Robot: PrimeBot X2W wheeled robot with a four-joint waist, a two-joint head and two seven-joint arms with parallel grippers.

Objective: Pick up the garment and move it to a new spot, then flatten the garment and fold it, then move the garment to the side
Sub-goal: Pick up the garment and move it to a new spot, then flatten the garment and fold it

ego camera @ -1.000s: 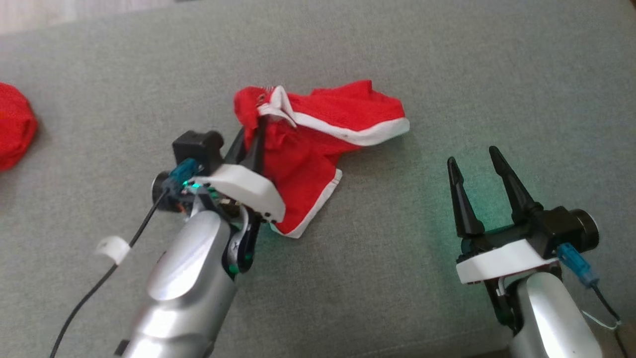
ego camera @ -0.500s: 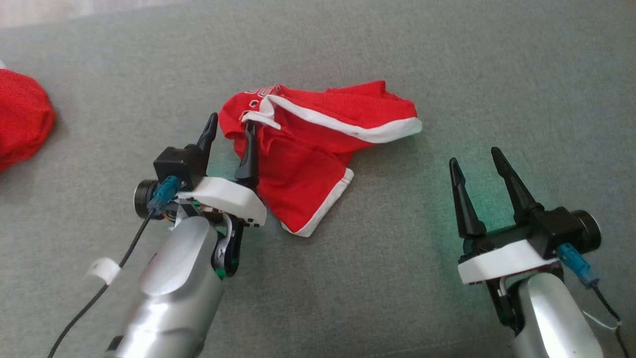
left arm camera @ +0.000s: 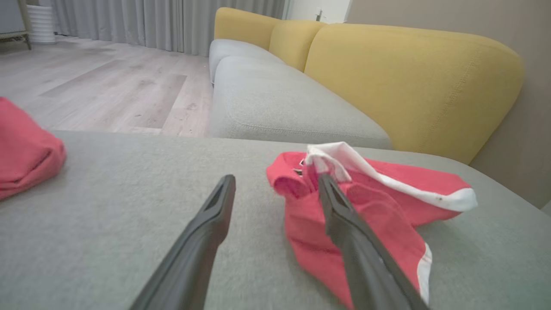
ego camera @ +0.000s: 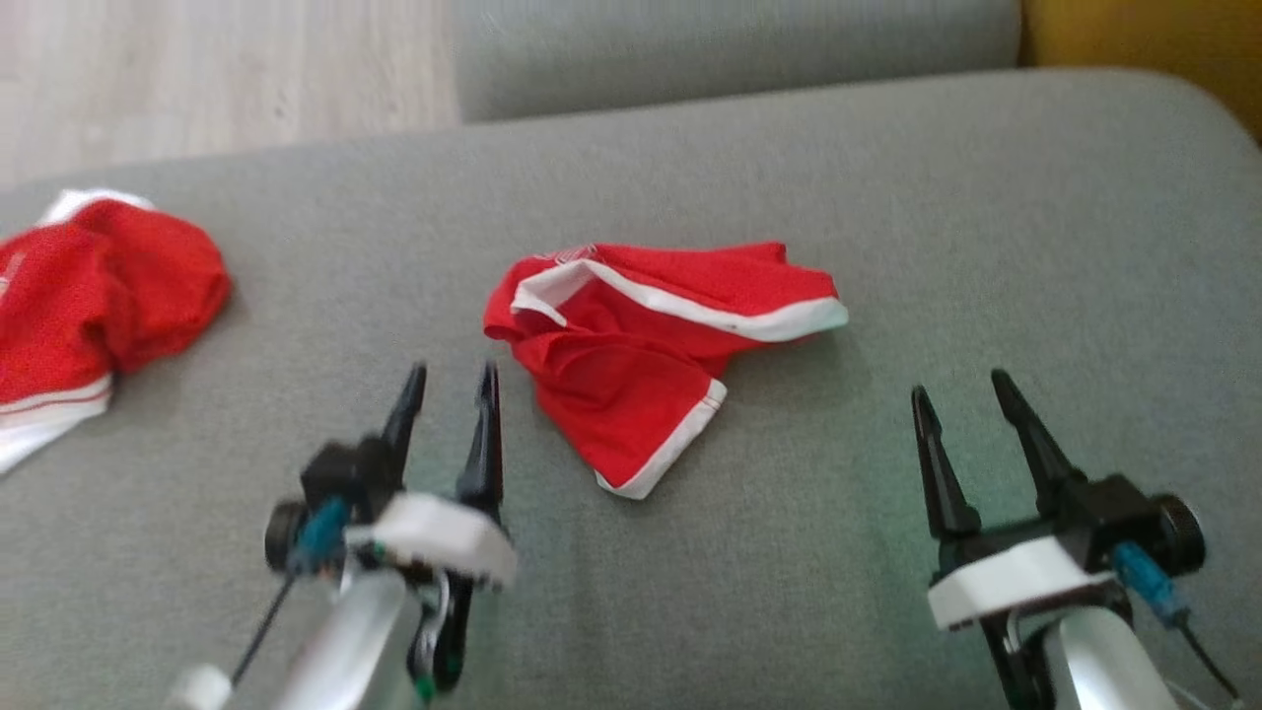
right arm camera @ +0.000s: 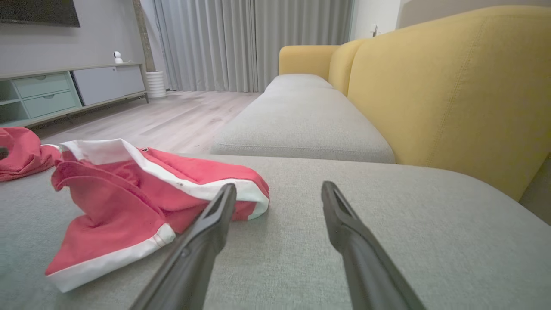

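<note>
On the grey sofa seat (ego camera: pixel 887 197), the red garment (ego camera: pixel 661 345) with white trim lies bunched near the middle, a little toward the far edge, one leg hem pointing at the near edge. A second red garment (ego camera: pixel 99 296) sits heaped at the seat's left edge, well apart.

I judge the placing step to be over and the flattening about to start, since the cloth is down but crumpled and folded on itself. The next move calls for me to bring both arms in, take the white-banded edges on opposite sides and draw them apart until the fabric lies flat.

My left gripper (ego camera: pixel 454 370) hovers just beside the garment's left side, jaws spread wide and empty. From its wrist camera one finger crosses in front of the cloth, but I see no pinch. My right gripper (ego camera: pixel 960 385) waits toward the near right corner, jaws equally wide, holding and touching nothing.
</note>
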